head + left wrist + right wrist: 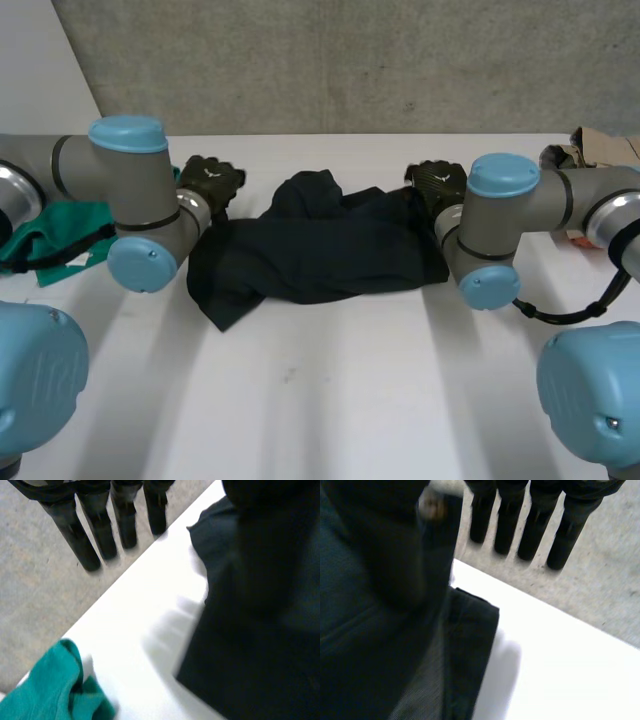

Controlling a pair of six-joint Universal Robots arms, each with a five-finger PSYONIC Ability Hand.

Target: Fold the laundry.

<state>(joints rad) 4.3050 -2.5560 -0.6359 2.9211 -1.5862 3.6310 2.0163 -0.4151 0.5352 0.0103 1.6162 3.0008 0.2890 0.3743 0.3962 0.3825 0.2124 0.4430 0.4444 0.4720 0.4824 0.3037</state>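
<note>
Dark garment (pixel 320 250), one piece, lies rumpled in the middle of the white tabletop (pixel 330 400), bunched higher along its far side. I have my left hand (pixel 212 182) just beside its far left corner and my right hand (pixel 437 183) at its far right corner. The head camera gives me the backs of both hands. The left wrist camera shows that hand's fingers (pixel 100 535) straight and spread, holding nothing, short of the tabletop's far edge. The right hand's fingers (pixel 530 535) are the same. One green cloth (pixel 60 235) lies crumpled at the left, apart from the garment.
</note>
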